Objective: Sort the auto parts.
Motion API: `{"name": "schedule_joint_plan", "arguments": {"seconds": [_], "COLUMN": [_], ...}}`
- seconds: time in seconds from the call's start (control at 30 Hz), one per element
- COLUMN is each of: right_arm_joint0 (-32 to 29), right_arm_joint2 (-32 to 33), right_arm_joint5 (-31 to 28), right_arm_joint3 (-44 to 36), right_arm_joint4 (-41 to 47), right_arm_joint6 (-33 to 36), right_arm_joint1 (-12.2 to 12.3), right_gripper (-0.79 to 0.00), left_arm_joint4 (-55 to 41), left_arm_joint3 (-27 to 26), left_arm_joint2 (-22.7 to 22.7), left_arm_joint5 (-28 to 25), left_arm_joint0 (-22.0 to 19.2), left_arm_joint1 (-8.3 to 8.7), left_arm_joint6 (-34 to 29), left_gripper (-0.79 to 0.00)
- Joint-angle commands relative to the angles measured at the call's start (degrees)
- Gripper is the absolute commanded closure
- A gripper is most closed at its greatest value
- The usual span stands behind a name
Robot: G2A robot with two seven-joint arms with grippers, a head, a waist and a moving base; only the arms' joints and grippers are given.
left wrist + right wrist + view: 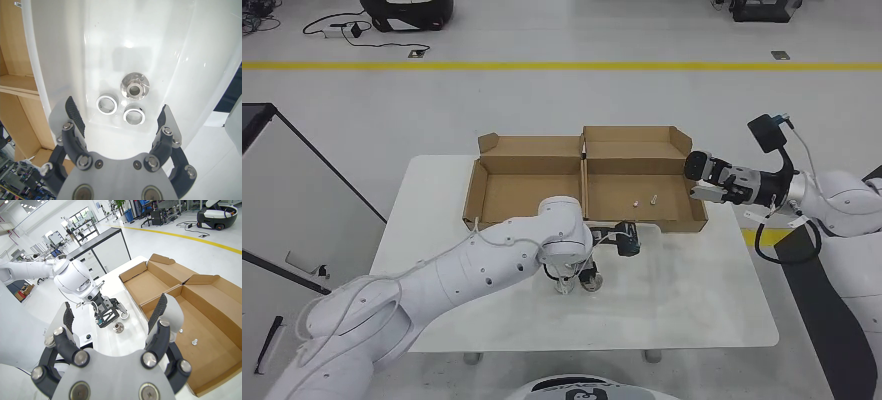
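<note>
Below the top view's centre, the left gripper (117, 103) is hovering, fingers spread, over 3 metal parts (134, 84).

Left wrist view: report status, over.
Left gripper open, poised over two rings and a flanged hub. Right gripper open beside the cardboard box. Nothing in the way.

A small grey lettered mark (44, 331), ringed by curved wave lines, sits on a white panel (28, 321) beside the table (135, 261); a distant display board (54, 237) carries writing too small to read.
</note>
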Motion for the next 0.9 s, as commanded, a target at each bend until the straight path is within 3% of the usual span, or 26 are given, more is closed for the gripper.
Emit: {"name": "schedule_joint_plan", "arguments": {"seconds": [0.0,0.5,0.7,0.8,0.87], "right_arm_joint0": [0.0,0.0,0.0,0.0,0.0], "right_arm_joint2": [0.0,0.0,0.0,0.0,0.0], "right_arm_joint5": [0.0,0.0,0.0,0.0,0.0], "right_arm_joint3": [0.0,0.0,0.0,0.0,0.0], "right_arm_joint4": [0.0,0.0,0.0,0.0,0.0], "right_arm_joint6": [0.0,0.0,0.0,0.0,0.0], "right_arm_joint1": [0.0,0.0,0.0,0.0,0.0], "right_gripper": [-0.785,-0.785,-0.785,-0.785,-0.785], "left_arm_joint4": [0.4,1.4,1.7,1.8,1.7], "left_arm_joint3": [0.4,2.7,4.1,4.6,4.9], "left_arm_joint2": [-0.3,-0.1,0.3,0.5,0.6], "left_arm_joint5": [-0.1,-0.5,-0.5,-0.5,-0.5], "left_arm_joint0": [0.1,1.6,1.8,1.9,2.0], "left_arm_joint1": [-0.02,-1.10,-1.89,-2.25,-2.51], "left_arm_joint6": [0.2,1.2,1.1,1.0,0.9], "left_gripper": [-0.785,-0.785,-0.563,-0.548,-0.471]}}
